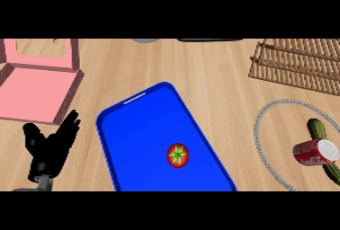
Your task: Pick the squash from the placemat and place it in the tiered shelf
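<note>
Red round squash (178, 155) with its green star top sits on your blue placemat (146, 134), well apart from your black left hand (50, 143), fingers spread, beside the mat's left edge.

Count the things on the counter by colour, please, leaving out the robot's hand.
Blue: 1, placemat
Red: 2, tomato-like item, can
Green: 1, cucumber
Pink: 1, box
Brown: 1, slatted shelf
Grey: 2, ring, rounded item
Black: 1, item at the top edge
Total: 9
</note>
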{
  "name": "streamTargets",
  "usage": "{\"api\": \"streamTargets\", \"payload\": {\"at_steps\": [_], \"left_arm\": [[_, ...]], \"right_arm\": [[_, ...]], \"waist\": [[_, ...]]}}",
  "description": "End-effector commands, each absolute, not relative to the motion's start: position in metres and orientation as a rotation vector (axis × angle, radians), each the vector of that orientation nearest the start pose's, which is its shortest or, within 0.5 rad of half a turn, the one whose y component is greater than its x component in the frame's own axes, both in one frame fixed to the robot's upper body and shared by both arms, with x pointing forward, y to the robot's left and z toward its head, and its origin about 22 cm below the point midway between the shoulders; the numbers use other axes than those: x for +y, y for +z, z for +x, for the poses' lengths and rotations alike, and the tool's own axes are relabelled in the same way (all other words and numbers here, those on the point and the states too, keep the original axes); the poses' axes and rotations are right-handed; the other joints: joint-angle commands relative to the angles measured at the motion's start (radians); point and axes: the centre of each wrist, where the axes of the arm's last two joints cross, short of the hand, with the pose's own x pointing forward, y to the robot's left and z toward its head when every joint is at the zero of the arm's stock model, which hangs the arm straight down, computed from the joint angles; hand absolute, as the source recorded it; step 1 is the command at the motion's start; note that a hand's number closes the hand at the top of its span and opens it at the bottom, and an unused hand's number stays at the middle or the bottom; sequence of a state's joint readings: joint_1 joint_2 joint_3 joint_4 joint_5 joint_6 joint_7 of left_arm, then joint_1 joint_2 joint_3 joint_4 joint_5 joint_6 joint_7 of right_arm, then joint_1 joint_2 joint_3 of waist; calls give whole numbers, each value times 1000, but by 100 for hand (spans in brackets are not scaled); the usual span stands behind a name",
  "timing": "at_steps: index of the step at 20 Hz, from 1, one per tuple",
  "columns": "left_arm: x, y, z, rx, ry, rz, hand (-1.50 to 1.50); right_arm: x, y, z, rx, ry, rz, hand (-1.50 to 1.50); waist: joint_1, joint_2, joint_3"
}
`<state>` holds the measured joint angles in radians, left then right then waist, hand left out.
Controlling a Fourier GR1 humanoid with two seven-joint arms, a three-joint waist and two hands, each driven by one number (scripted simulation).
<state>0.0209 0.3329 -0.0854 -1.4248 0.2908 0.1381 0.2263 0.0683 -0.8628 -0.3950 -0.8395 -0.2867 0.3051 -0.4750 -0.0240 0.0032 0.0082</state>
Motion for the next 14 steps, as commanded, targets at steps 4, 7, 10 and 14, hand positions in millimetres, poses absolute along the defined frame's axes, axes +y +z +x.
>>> {"api": "streamTargets", "payload": {"at_steps": [4,7,10,14], "left_arm": [[295,-25,241,-1112,59,95,0],[294,-23,228,-1119,54,82,0],[296,-18,232,-1120,53,77,0],[301,-24,248,-1103,67,102,0]], "right_arm": [[-617,90,105,-1464,230,-410,-150],[-618,109,107,-1416,315,-355,-150],[-604,122,143,-1351,417,-371,-150],[-584,140,156,-1251,495,-419,-150]], "waist": [[21,-1,-6],[23,-5,-8],[33,-4,-8],[9,-5,-11]]}}
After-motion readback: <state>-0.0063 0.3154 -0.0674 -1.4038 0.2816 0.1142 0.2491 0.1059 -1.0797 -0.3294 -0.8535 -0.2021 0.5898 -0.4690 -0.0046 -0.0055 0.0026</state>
